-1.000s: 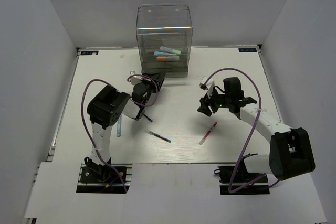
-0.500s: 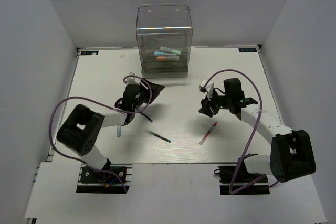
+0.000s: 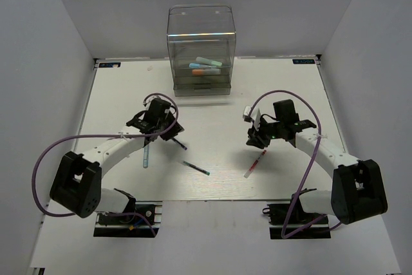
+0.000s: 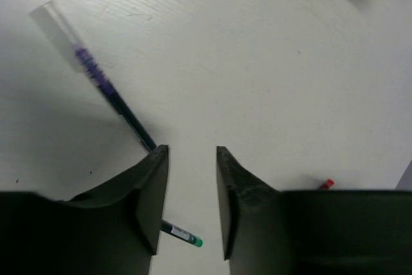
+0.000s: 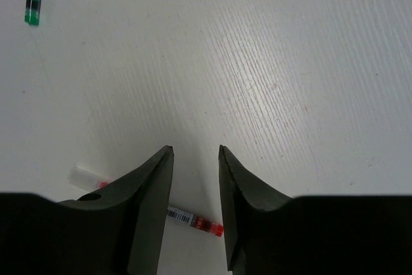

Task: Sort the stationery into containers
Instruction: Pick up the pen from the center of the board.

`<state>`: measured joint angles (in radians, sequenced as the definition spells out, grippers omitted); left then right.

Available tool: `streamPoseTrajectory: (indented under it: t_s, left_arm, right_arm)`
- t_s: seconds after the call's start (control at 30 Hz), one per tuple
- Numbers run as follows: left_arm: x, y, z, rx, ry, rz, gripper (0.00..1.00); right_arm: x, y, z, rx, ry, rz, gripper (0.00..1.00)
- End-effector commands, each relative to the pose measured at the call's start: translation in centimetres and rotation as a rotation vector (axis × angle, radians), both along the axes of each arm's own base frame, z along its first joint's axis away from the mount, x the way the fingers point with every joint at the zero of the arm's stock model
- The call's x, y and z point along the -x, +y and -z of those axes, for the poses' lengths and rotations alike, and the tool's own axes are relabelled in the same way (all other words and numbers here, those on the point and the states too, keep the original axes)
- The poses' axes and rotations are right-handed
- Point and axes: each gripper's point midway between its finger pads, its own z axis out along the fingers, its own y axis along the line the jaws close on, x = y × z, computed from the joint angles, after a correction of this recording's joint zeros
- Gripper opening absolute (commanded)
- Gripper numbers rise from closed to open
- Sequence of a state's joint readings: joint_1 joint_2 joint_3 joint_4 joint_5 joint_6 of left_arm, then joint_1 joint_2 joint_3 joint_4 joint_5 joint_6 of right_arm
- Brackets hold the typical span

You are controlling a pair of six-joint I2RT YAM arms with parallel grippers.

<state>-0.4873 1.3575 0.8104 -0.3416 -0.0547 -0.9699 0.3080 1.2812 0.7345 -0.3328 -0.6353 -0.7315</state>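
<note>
I saw the left fingers (image 4: 162, 159) standing narrowly parted over the worktop (image 3: 219, 114), gripping nothing. The purple pen (image 4: 103, 83) lay just ahead of them, off to one side, and the green-tipped pen (image 4: 183, 235) poked out beneath. The right fingers (image 5: 166, 159) were likewise a narrow gap apart and empty, hanging above the red pen (image 5: 193, 219). A light blue pen (image 3: 145, 154) lay beside the left arm (image 3: 109, 149). At the far edge, the clear cabinet (image 3: 201, 30) held a teal marker (image 3: 208, 62) and an orange marker (image 3: 203, 71) in a drawer.

No readable text — barcode on red pen (image 5: 193, 221), illegible
</note>
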Motion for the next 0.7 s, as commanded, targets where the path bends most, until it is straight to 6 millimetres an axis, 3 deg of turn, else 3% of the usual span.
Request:
streamPoseTrajectory:
  t_s: [0.0, 0.1, 0.13, 0.2, 0.27, 0.3, 0.47, 0.67]
  left_arm:
    - [2.1, 2.6, 0.5, -0.08, 0.113, -0.1, 0.48]
    - [2.2, 2.5, 1.9, -0.077, 0.153, -0.131, 0.55]
    - [1.6, 2.3, 1.8, -0.073, 0.148, -0.147, 0.55]
    - [1.6, 2.3, 3.6, -0.112, 0.219, -0.155, 0.55]
    - [0.9, 2.2, 3.6, -0.145, 0.254, -0.162, 0.55]
    - [0.8, 2.2, 4.8, -0.166, 0.295, -0.169, 0.53]
    - [-0.4, 1.5, 5.4, -0.19, 0.333, -0.169, 0.5]
    - [0.8, 2.4, 7.2, -0.274, 0.444, -0.174, 0.42]
  right_arm:
    - [-0.1, -0.4, -0.3, 0.019, -0.004, 0.031, 0.42]
    - [-0.3, -0.9, 0.1, 0.042, -0.007, 0.058, 0.43]
    - [-0.4, -1.0, 0.2, 0.045, -0.007, 0.063, 0.43]
    - [-0.3, -1.2, 0.3, 0.052, -0.006, 0.072, 0.43]
    - [-0.4, -1.2, 0.2, 0.053, -0.013, 0.079, 0.43]
    - [-0.5, -1.3, 0.2, 0.054, -0.02, 0.084, 0.43]
    - [-0.6, -1.6, 0.3, 0.059, -0.026, 0.1, 0.44]
    - [-0.5, -1.8, 0.5, 0.06, -0.028, 0.113, 0.44]
